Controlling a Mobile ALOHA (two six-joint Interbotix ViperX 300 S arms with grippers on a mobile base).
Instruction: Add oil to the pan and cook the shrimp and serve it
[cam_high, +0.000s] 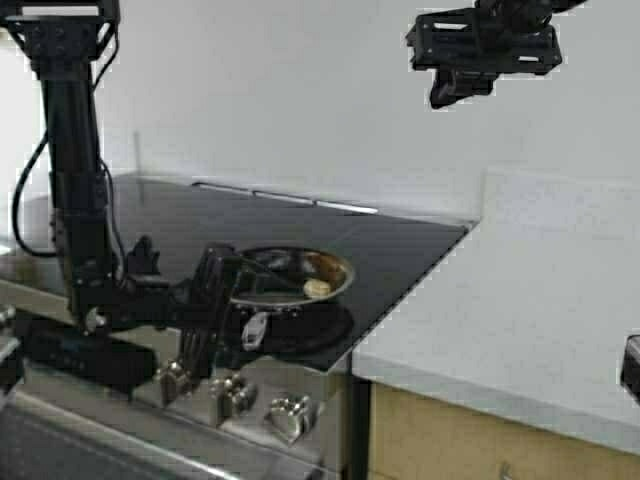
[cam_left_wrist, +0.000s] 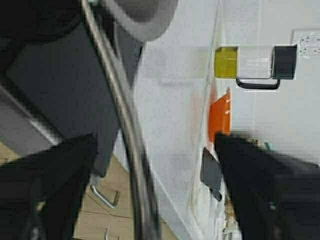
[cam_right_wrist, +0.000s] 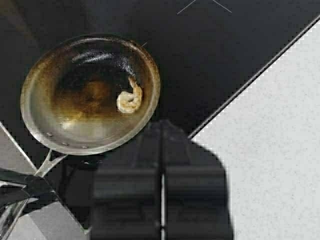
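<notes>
Cooking step seems done; serving looks next. Left gripper (cam_high: 232, 300) is open around the pan (cam_high: 290, 275) handle, pan prob. resting on the black cooktop (cam_high: 400, 250). Shrimp (cam_right_wrist: 130, 99) lies in pan w/ browned oil film. Right gripper (cam_right_wrist: 161, 150) hangs high above, jaws pressed together, holding nothing. Next: carry pan level to a dish. White counter (cam_high: 530, 290) beside; plain wall behind.

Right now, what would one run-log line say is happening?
left gripper: open around pan handle, tilted | shrimp: in pan | right gripper: shut, raised above | surface: black cooktop
</notes>
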